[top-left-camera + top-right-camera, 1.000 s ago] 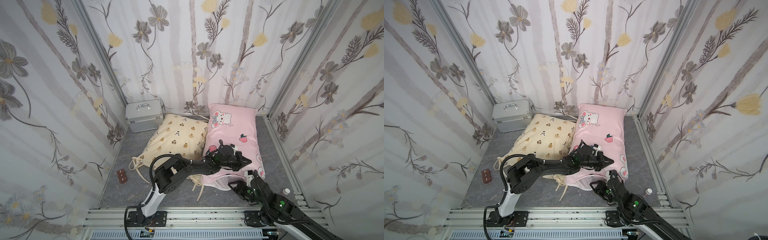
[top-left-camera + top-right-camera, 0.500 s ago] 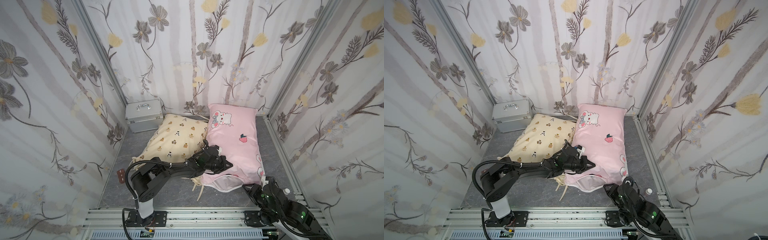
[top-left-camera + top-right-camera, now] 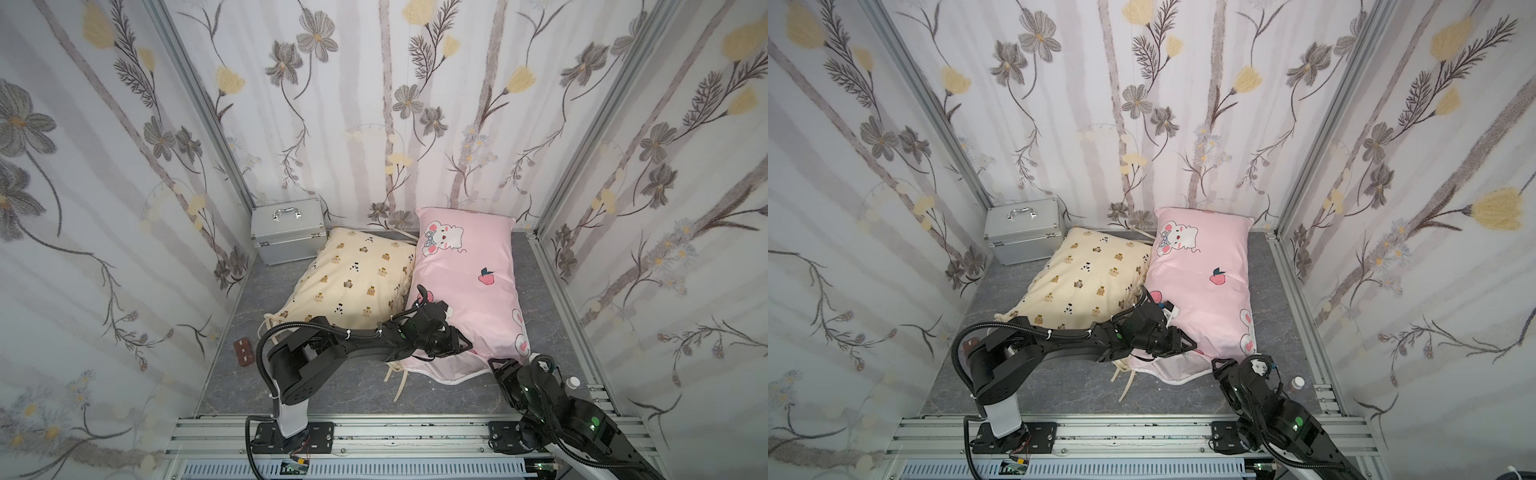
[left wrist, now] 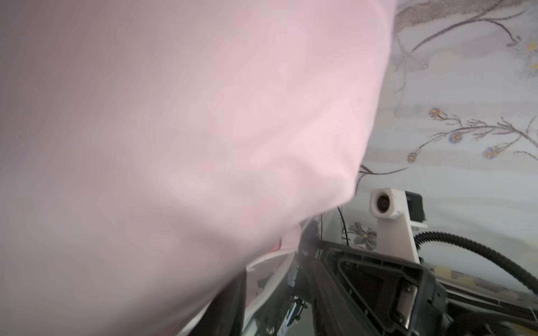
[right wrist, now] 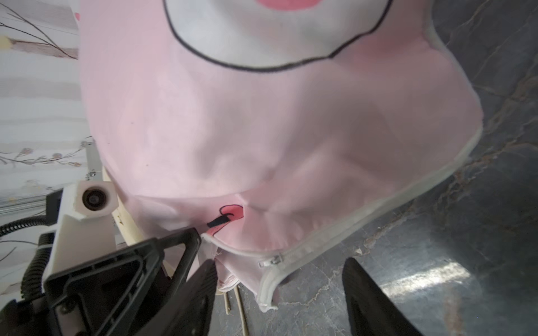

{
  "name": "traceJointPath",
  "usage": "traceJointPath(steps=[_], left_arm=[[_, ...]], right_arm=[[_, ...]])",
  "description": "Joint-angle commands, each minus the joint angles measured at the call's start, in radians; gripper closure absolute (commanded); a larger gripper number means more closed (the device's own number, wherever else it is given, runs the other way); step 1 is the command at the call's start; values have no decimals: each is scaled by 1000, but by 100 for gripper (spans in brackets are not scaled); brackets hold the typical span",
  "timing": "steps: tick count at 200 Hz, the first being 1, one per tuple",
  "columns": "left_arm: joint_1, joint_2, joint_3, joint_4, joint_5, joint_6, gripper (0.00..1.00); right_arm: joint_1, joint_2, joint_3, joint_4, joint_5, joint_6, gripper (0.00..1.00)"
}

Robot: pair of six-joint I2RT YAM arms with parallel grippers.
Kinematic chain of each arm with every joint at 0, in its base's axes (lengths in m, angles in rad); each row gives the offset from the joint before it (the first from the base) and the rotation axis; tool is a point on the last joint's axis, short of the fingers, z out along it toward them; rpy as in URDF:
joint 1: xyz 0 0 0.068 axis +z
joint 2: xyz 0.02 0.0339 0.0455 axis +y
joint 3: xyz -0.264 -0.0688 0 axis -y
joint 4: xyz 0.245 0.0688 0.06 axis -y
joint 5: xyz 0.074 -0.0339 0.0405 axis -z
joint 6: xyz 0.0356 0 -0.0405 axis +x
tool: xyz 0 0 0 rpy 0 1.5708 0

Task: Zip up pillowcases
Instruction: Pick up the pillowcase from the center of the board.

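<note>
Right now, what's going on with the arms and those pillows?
Both arms are at the near end of the pink pillow. The left gripper is over that end; whether it grips the cloth is unclear. The right gripper is open, its fingers either side of the zipper pull, not yet holding it. The cream pillow lies beside it, with no gripper on it.

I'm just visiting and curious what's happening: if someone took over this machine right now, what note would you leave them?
Left gripper: at the near edge of the pink pillowcase; open or shut unclear.
Right gripper: open, empty, facing the zipper pull on that edge.
Cream pillowcase: lies against the pink one, no gripper on it; zipper hidden.
Done: neither case visibly zipped shut.
Left: grip the pull, likely close the pink one, then the cream.
</note>
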Motion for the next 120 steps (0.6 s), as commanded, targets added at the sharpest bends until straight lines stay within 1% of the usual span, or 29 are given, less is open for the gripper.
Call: traceJointPath(steps=[1,11,25,36,44,63,70,85,100,120], left_arm=[[65,84,58,-7,-30,54,59],[94,128,90,-29,-36,72,59],[134,171,122,-42,-33,83,59],[155,185,134,-41,-29,83,59],[166,188,136,-35,-24,82,59],[179,195,150,-32,-13,76,60],[178,197,153,-30,-11,74,60],[179,201,158,-27,-5,67,61],[180,202,161,-30,-7,66,61],[187,204,162,-30,-9,65,62]], right_arm=[[-74,172,64,163,-25,-131,32],[-160,228,99,199,-80,-223,32],[-326,247,103,246,-228,-338,31],[-428,231,79,272,-325,-383,30],[-467,215,52,303,-385,-388,30],[-463,188,-40,415,-501,-317,28],[-449,186,-70,440,-520,-296,27],[-418,173,-129,492,-514,-253,27],[-415,174,-185,575,-532,-220,27],[-425,199,-212,601,-449,-235,29]])
